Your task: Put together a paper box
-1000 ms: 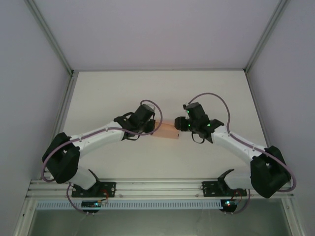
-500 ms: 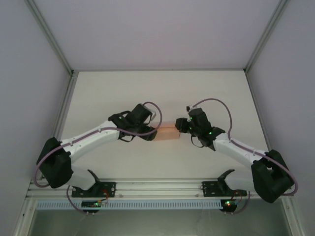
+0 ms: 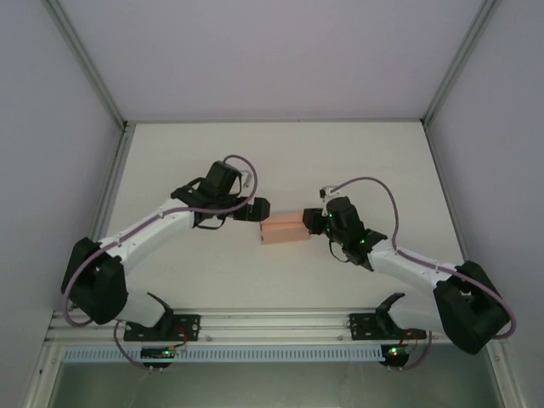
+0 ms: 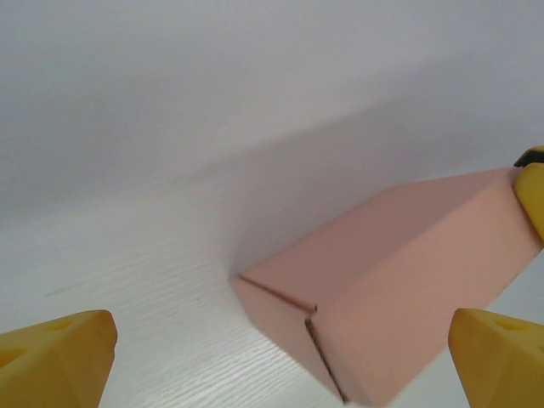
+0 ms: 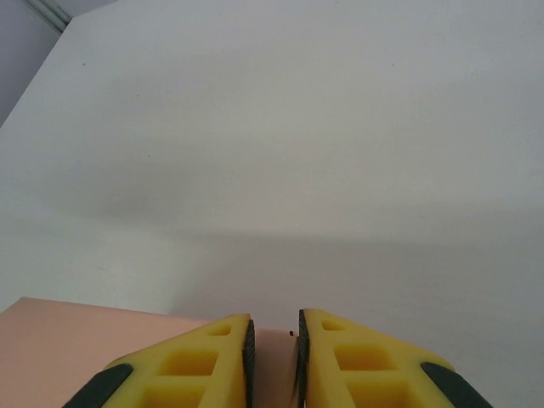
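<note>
While L claw (image 3: pixel 260 209) gapes empty beside closed paper box (image 3: pixel 283 228), R claw (image 5: pixel 272 344) pinches its end.

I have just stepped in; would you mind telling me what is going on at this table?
Two robot arms are assembling a small salmon-pink paper box, which lies folded into shape on the white table between them. The left pincer stands wide open just off the box's left end, not touching it. The right pincer is at the box's right end with its jaws nearly together; whether it actually pinches the card cannot be told.
</note>
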Motion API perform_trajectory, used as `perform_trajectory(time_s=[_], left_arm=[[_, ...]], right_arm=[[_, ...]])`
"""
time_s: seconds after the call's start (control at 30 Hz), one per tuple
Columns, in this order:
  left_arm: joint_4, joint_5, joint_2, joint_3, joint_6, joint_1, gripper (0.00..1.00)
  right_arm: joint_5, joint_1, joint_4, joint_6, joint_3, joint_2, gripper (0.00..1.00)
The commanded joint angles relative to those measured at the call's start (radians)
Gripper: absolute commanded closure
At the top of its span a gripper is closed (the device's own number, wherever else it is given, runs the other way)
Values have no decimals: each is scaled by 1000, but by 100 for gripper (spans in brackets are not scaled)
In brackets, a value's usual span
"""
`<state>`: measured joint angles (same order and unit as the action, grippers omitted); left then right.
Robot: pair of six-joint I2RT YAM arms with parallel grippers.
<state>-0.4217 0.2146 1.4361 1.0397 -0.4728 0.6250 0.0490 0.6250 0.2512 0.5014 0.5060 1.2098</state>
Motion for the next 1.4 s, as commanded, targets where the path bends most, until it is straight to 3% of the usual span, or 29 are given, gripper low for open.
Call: perform_trajectory(time_s=[0.0, 0.13, 0.37, 0.63, 0.8, 1.1, 1.17, 1.37], left_arm=[[127, 149, 48, -60, -63, -23, 7], [203, 195, 57, -129, -86, -33, 24], [355, 261, 72, -271, -145, -38, 44], [487, 267, 75, -395, -121, -41, 86], [538, 259, 87, -441, -89, -42, 95], [522, 209, 75, -451, -56, -40, 99], [491, 189, 64, -440, -45, -39, 98], [422, 149, 59, -393, -14, -26, 93]], right_arm=[[21, 13, -140, -96, -75, 57, 80], [2, 15, -74, -139, -99, 71, 80], [16, 24, -58, -141, -113, 119, 82], [2, 33, 20, -127, -168, 140, 90], [-82, 26, 116, -130, -223, 140, 99], [-262, -73, 184, -115, -256, 88, 100], [-258, -82, 108, -120, -227, 40, 99], [-157, -103, -198, -92, -82, -96, 80]])
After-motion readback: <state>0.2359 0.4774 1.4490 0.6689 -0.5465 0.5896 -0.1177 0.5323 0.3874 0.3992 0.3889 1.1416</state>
